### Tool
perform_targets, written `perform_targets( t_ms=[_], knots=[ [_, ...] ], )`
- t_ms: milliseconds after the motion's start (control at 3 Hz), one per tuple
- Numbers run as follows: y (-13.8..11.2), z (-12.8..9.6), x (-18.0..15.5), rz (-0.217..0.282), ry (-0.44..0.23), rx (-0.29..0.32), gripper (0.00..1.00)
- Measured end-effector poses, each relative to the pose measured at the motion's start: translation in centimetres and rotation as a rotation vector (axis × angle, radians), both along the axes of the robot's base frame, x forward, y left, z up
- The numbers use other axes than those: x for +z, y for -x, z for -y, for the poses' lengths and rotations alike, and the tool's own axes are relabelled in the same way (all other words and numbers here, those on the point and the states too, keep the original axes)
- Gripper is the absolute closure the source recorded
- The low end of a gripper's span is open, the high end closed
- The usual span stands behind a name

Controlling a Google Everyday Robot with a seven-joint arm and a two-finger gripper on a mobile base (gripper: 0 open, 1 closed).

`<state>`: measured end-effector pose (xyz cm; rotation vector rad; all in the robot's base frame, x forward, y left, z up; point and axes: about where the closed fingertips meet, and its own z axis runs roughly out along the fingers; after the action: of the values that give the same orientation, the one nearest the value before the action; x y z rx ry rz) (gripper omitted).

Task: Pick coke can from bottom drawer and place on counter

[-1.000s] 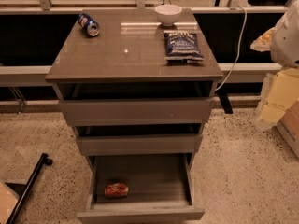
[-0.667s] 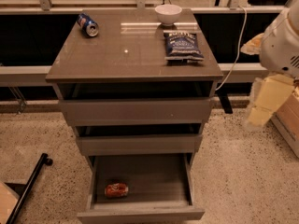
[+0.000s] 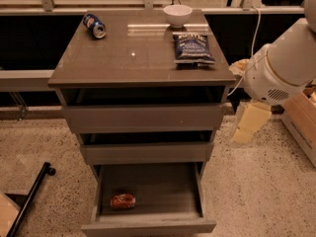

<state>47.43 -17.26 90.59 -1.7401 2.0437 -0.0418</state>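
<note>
step: reach | dented red-orange coke can (image 3: 123, 201) lies 7 o'clock in open grey-brown bottom drawer (image 3: 148, 227) | cream gripper (image 3: 251, 124) 3 o'clock, open and empty | next: swing down to 7 o'clock

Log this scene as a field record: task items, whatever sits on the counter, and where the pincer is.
coke can: on its side, front-left of the bottom drawer's tray
bottom drawer: pulled open, holds only the coke can
counter: carries three items, no coke can
blue can: on its side, back-left corner
white bowl: upright, back edge
chip bag: flat, right side
pincer: right of the cabinet, outside the drawer, holding nothing
</note>
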Motion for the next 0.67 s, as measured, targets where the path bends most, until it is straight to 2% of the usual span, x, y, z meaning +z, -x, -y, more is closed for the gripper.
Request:
perform_targets(
  t_ms=[333,667],
  knots=[
    [0.1,-0.6,-1.3,-0.003,0.017,0.006,0.00],
    [-0.2,-2.7,-4.5,-0.006,-0.009,0.053,0.00]
  ],
)
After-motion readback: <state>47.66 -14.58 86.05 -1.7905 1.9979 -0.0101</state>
